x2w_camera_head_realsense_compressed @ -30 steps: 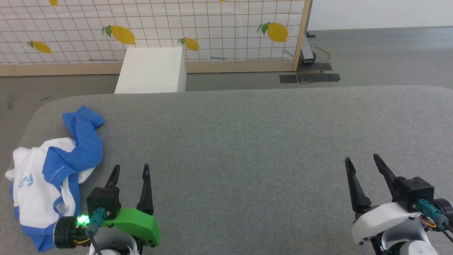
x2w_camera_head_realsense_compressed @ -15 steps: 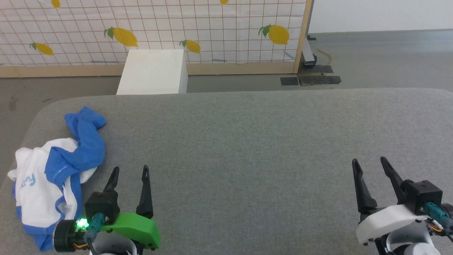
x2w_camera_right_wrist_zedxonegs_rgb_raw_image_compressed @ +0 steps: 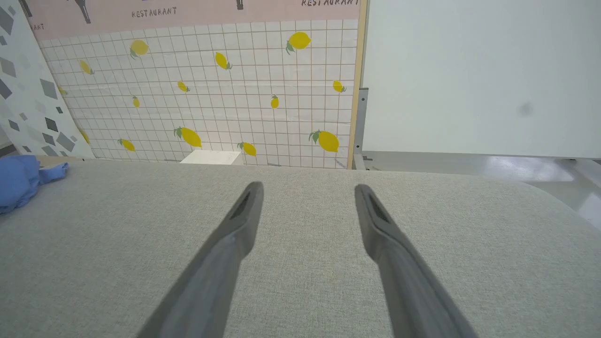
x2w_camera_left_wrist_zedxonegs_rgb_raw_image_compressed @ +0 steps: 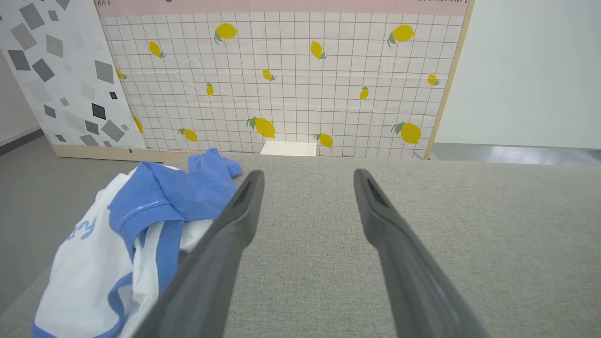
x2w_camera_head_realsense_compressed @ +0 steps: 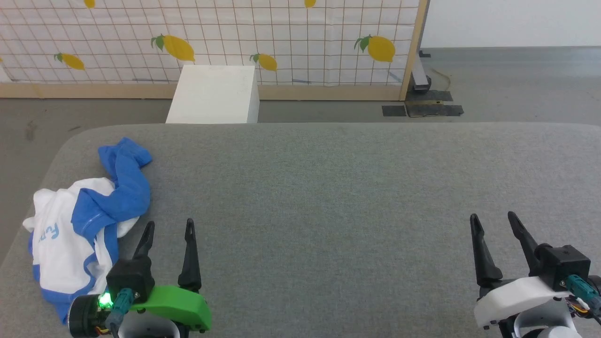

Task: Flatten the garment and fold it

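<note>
At lower left, our left tool (x2w_camera_head_realsense_compressed: 169, 224) gapes empty beside the crumpled garment (x2w_camera_head_realsense_compressed: 80, 225) (poised for a first pinch, we judge); the right tool (x2w_camera_head_realsense_compressed: 492, 217) gapes too.

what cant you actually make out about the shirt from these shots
- Head view: the garment is bunched, so its lettering reads only partly; a blue sleeve covers the rest.
- Head view: its near hem is hidden behind the wrist of the left pincer.
- Left wrist view: a pincer finger crosses part of it.
- Right wrist view: the left edge cuts it to a blue scrap.
</note>
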Controlling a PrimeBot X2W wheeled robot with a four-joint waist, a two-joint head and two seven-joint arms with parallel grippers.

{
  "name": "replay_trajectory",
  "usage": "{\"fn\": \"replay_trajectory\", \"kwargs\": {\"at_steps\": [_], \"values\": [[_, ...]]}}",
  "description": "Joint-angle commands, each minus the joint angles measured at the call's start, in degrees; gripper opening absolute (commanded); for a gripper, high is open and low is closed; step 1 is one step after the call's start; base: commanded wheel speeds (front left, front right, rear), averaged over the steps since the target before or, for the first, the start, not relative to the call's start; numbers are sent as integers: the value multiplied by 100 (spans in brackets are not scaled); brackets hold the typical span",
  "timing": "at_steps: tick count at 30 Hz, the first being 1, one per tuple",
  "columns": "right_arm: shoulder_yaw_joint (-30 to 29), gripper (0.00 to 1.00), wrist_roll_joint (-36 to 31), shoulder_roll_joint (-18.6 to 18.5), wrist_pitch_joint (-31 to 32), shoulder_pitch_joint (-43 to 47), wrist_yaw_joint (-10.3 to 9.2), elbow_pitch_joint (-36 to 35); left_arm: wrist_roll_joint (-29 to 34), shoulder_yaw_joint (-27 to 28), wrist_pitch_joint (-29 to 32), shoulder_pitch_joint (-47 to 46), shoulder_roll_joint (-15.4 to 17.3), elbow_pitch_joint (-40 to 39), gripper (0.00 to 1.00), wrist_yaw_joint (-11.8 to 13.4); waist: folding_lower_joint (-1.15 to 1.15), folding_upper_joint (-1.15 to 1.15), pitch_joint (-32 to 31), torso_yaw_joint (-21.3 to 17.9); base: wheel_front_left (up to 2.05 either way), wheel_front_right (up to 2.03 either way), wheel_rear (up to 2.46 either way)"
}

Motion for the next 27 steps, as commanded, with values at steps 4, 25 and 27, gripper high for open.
{"fn": "replay_trajectory", "kwargs": {"at_steps": [4,25,27], "values": [[3,100,54,5,-99,79,-4,28,-54,-1,-89,103,-13,-53,100,46,0,0,-20,100,0,0,0],[-78,100,186,7,-358,157,-6,113,-272,31,-347,223,-18,-176,100,100,0,0,26,834,0,0,0],[-80,100,205,7,-382,149,-6,120,-294,29,-370,230,-18,-184,100,100,0,0,48,923,0,0,0]]}}
